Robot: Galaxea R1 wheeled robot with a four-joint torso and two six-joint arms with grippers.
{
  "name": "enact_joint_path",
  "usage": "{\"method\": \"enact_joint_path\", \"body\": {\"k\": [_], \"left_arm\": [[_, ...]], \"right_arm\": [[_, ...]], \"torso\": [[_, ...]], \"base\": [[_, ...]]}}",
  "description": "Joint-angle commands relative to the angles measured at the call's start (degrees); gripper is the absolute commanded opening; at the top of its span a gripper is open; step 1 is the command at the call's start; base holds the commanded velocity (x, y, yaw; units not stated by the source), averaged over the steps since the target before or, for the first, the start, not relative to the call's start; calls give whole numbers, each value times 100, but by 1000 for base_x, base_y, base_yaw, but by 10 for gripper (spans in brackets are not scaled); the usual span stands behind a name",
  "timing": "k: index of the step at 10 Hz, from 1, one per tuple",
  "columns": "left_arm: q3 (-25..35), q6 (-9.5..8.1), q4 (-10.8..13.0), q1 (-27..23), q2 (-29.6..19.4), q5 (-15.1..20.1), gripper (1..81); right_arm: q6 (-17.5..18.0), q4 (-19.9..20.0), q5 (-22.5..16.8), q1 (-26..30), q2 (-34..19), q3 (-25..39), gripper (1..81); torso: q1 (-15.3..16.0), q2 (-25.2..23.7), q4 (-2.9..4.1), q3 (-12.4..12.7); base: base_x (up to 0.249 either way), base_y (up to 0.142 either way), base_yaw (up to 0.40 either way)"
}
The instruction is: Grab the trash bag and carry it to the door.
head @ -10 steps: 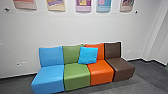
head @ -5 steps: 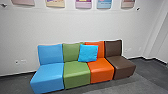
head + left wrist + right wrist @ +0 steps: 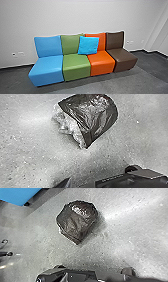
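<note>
How far the left gripper (image 3: 100, 183) or right gripper (image 3: 87, 276) is open, or whether either holds anything, I can't tell. Both wrist views show the trash bag (image 3: 77, 223) on the grey floor (image 3: 125, 238); the right adds a cut-off blue seat (image 3: 18, 195). In the head view, a cushion (image 3: 88, 45) partly hides two seat backs.

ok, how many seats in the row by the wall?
4. Left to right in the head view: blue seat, green seat, orange seat, brown seat, side by side. The blue pillow overlaps the middle two but hides none.
</note>
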Motion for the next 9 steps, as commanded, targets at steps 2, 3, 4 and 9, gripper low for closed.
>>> {"method": "enact_joint_path", "body": {"k": [2,3,4,9], "left_arm": [[41,-7,-134,-625,-116,336,811],[33,-7,-134,-677,-81,363,811],[33,-16,-134,-721,-46,371,811],[-29,-33,-283,-1100,33,617,811]], "right_arm": [[4,101,-320,655,58,-6,811],[4,101,-444,690,155,-86,811],[4,110,-479,690,200,-139,811],[4,189,-488,839,15,-165,811]], "torso": [[494,-767,0,-726],[620,-964,0,-492],[751,-1169,0,-555],[1331,-2086,0,-697]], "base": [[0,0,0],[0,0,0],[0,0,0],[0,0,0]]}}
